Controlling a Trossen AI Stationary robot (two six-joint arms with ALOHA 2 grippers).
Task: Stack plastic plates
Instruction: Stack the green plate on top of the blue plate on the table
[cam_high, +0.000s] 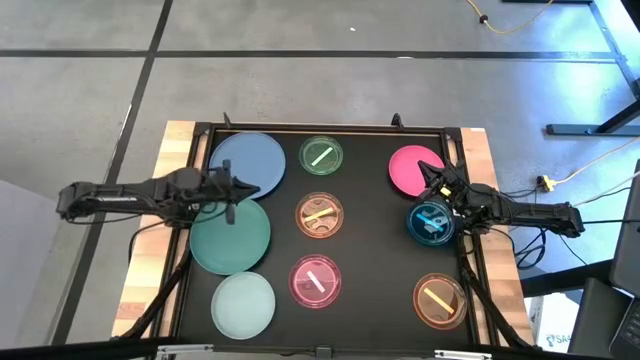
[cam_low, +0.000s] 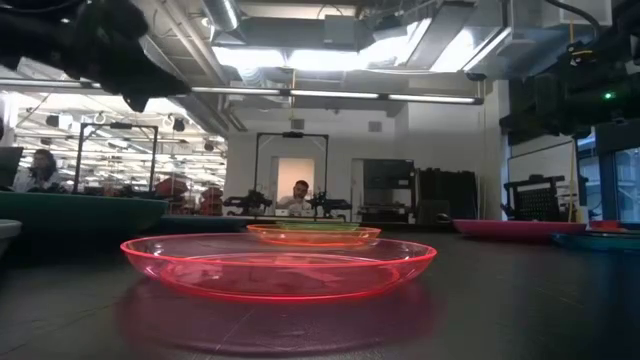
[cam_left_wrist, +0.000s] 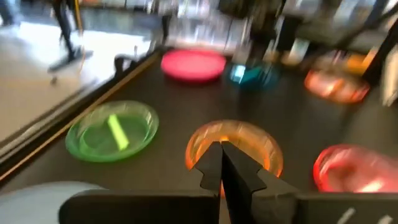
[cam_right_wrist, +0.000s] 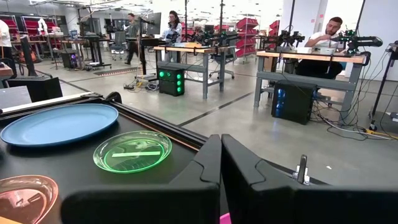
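Observation:
Nine round plates lie flat on the black mat. On the left are a large blue plate (cam_high: 247, 163), a teal plate (cam_high: 230, 237) and a pale mint plate (cam_high: 243, 305). Down the middle are a translucent green plate (cam_high: 321, 156), an orange plate (cam_high: 319, 216) and a pink plate (cam_high: 316, 280). On the right are an opaque pink plate (cam_high: 413, 169), a small blue plate (cam_high: 430, 222) and a second orange plate (cam_high: 440, 300). My left gripper (cam_high: 232, 190) hovers shut above the blue and teal plates' meeting edges. My right gripper (cam_high: 441, 194) hovers shut between the opaque pink and small blue plates.
The mat sits in a black frame (cam_high: 330, 128) on a wooden table (cam_high: 160, 250). Bare mat shows between the middle column and the right plates (cam_high: 375, 250). People and workbenches stand in the room beyond the far edge (cam_right_wrist: 329, 31).

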